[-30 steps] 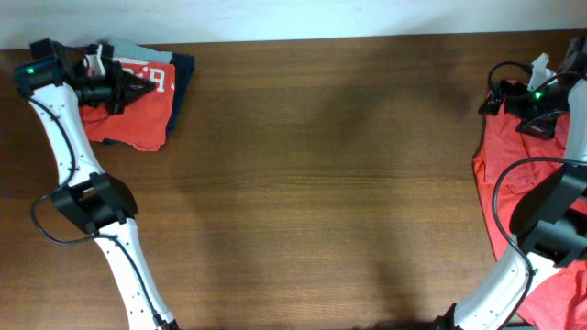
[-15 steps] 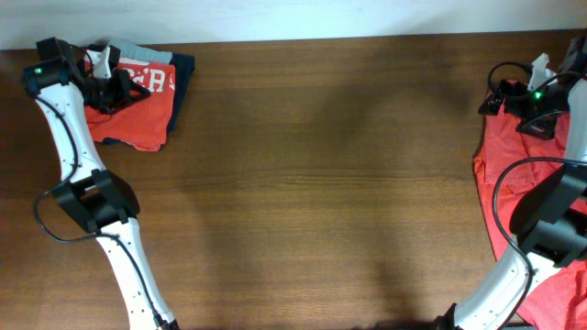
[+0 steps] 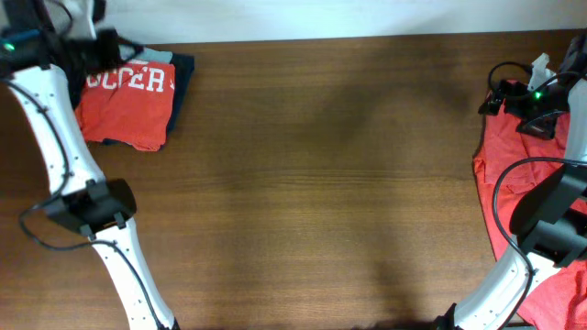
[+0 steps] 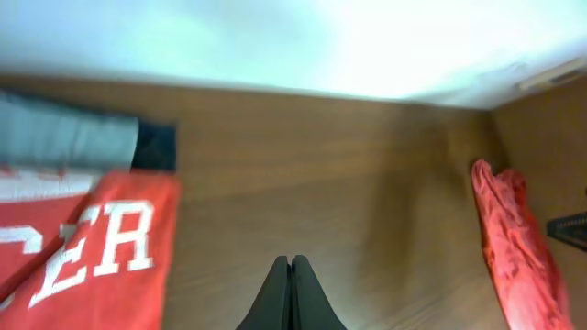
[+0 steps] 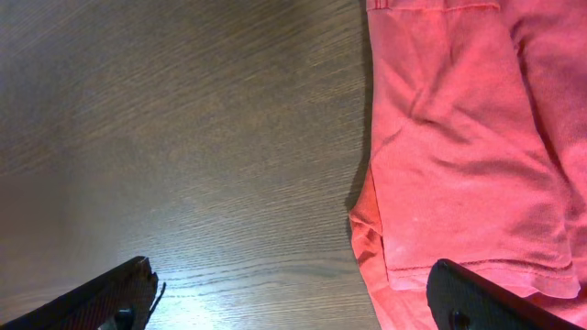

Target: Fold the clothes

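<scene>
A folded orange-red T-shirt (image 3: 126,103) with white block letters lies at the table's far left; the left wrist view shows it too (image 4: 83,243). My left gripper (image 3: 108,44) is raised above and behind it, blurred in the overhead view. Its fingers (image 4: 290,268) are shut and empty. A loose pile of orange-red shirts (image 3: 514,183) lies at the right edge, also seen in the left wrist view (image 4: 514,238). My right gripper (image 3: 500,96) is open and empty (image 5: 293,298), hovering over the pile's left edge (image 5: 459,137).
Dark navy and grey folded garments (image 3: 183,71) lie under and behind the folded shirt, also in the left wrist view (image 4: 73,142). The brown wooden table (image 3: 321,183) stretches between the two piles. A white wall runs along the table's far edge.
My left gripper has lifted off the folded shirt and drawn back up to the far left, uncovering the lettering. The right arm has not moved.
</scene>
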